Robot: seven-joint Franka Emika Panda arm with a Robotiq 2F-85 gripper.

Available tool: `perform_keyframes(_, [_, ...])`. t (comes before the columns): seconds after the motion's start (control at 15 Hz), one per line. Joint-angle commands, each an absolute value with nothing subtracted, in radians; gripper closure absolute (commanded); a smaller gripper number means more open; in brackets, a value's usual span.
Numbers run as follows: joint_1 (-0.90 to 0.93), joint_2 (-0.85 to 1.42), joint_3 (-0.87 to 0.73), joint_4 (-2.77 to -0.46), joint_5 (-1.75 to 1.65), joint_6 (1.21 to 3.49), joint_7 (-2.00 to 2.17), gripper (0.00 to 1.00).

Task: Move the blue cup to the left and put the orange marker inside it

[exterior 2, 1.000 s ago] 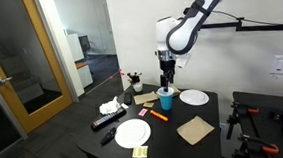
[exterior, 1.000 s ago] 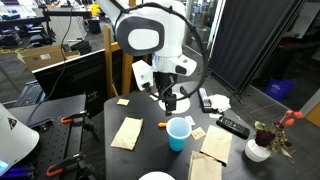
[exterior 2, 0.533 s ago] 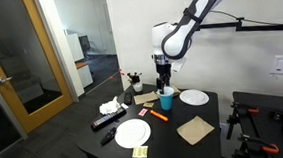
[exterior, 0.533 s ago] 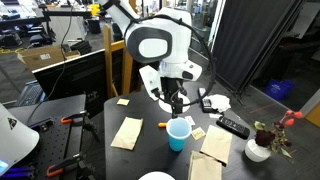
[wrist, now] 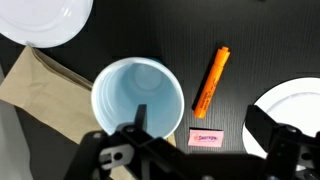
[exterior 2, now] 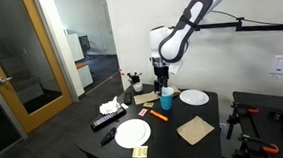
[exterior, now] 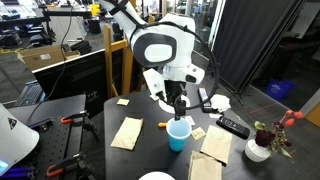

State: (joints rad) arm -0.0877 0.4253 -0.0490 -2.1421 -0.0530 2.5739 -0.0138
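Now that the gripper [exterior: 178,104] has drifted over the blue cup [wrist: 138,95], jaws wide and empty, orange marker [wrist: 211,79] lying alongside, a grab looks imminent.

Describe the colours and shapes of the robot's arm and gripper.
The arm is white, built of rounded, bulbous segments with dark joints. The gripper is black and angular, with two fingers. A thin dark cable loops beside the wrist.

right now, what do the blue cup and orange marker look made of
Blue cup: likely plastic, smooth with a soft sheen, a thin even rim and uniform light-blue colour. Orange marker: probably a plastic barrel, matte, solid orange; too small to tell more.
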Motion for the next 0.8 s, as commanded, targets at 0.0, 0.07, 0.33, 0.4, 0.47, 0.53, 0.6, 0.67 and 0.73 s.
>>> perform_keyframes(0.0, [-0.081,0.425,-0.056,-2.14,-0.048,2.571,-0.018,0.0])
perform_keyframes(0.07, [-0.083,0.432,-0.053,-2.132,-0.044,2.571,-0.02,0.0])
perform_keyframes(0.33, [-0.086,0.459,-0.053,-2.11,-0.04,2.58,-0.02,0.0])
perform_keyframes(0.4, [-0.087,0.467,-0.053,-2.103,-0.04,2.583,-0.021,0.0])
perform_keyframes(0.47, [-0.088,0.476,-0.053,-2.097,-0.041,2.59,-0.023,0.0])
perform_keyframes(0.53, [-0.091,0.484,-0.05,-2.09,-0.038,2.591,-0.029,0.0])
perform_keyframes(0.6, [-0.093,0.495,-0.05,-2.082,-0.036,2.597,-0.03,0.0])
perform_keyframes(0.67, [-0.096,0.504,-0.049,-2.073,-0.033,2.597,-0.032,0.0])
perform_keyframes(0.73, [-0.1,0.515,-0.046,-2.068,-0.03,2.601,-0.037,0.0])
